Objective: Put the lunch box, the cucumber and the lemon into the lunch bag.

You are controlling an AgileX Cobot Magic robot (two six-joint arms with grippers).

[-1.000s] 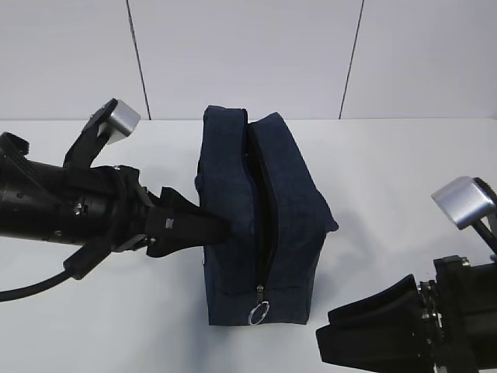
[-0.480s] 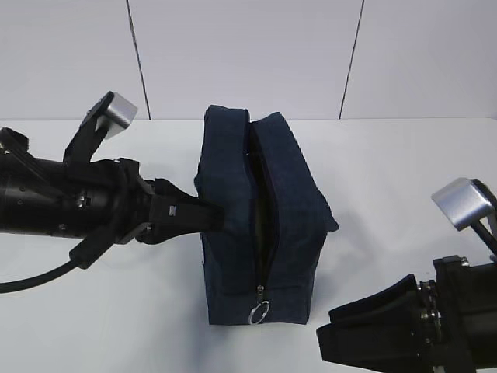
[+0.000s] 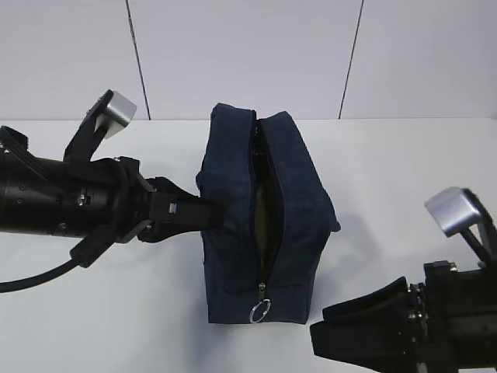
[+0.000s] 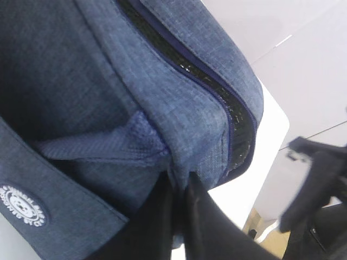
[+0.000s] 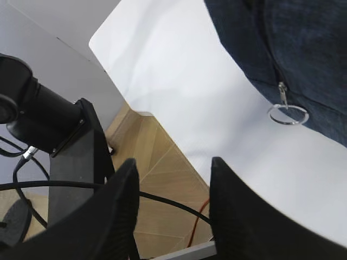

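Observation:
The dark navy lunch bag (image 3: 264,217) stands in the middle of the white table, its top zipper open along most of its length, with the metal ring pull (image 3: 259,311) at the near end. My left gripper (image 3: 213,217) is shut on a fold of the bag's left side fabric (image 4: 179,162); the white round logo (image 4: 21,205) shows beside it. My right gripper (image 3: 318,342) is open and empty at the table's front right corner, short of the ring pull (image 5: 288,114). The lunch box, cucumber and lemon are out of view.
The table's front edge (image 5: 162,130) lies under my right gripper, with wooden floor, cables and a black stand (image 5: 65,157) below it. A white panelled wall stands behind the table.
My left gripper closed on the bag's side and drew it slightly; the bag shifted a little right and its opening widened. My right gripper moved slightly left and down.

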